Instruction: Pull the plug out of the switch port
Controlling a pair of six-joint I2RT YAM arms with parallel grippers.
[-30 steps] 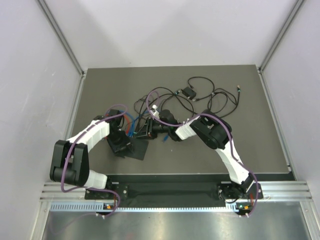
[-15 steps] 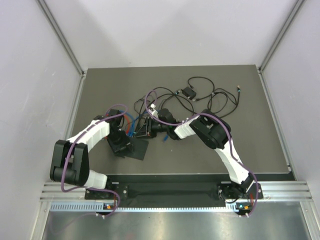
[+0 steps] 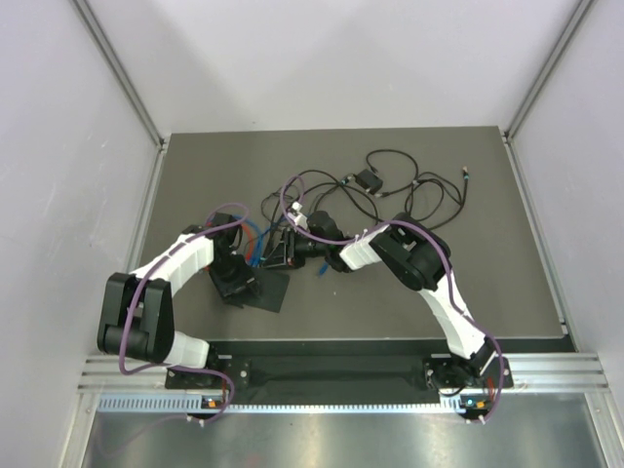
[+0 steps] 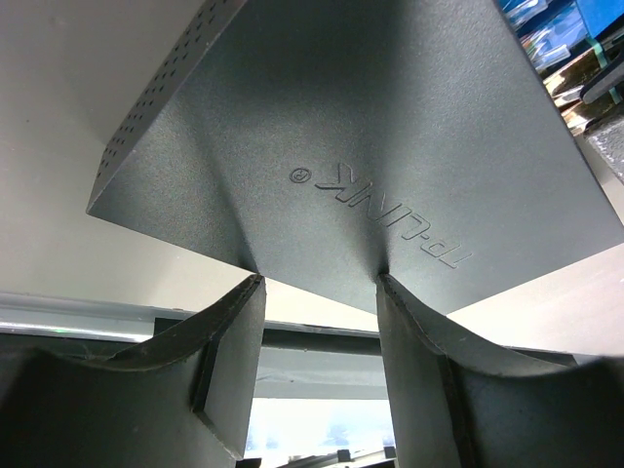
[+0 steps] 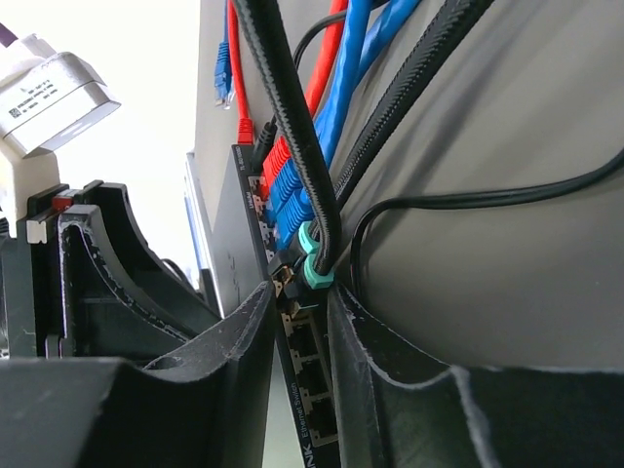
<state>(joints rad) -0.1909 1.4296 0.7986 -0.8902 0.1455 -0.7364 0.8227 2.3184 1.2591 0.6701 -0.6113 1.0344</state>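
Note:
The switch (image 3: 270,292) is a flat matte-black box on the mat; its top with a raised logo fills the left wrist view (image 4: 370,146). My left gripper (image 3: 237,278) stands on that top, fingertips (image 4: 255,283) touching it, jaws apart with nothing between them (image 4: 319,280). My right gripper (image 3: 284,252) is at the port side. In the right wrist view its jaws (image 5: 300,288) are nearly together, tips pinching a plug with a teal boot (image 5: 316,271) seated in a port of the switch (image 5: 304,390). Its black braided cable (image 5: 291,127) runs upward.
Blue plugs (image 5: 291,190) and a red cable (image 5: 234,78) fill neighbouring ports; several ports below are empty. Black cables loop behind the switch, with a small black adapter block (image 3: 367,180). A loose blue plug (image 3: 322,272) lies by the right wrist. The left arm's gripper (image 5: 97,273) stands close.
My right gripper has closed slightly, staying at the switch's port side. The left arm and the switch have not visibly moved.

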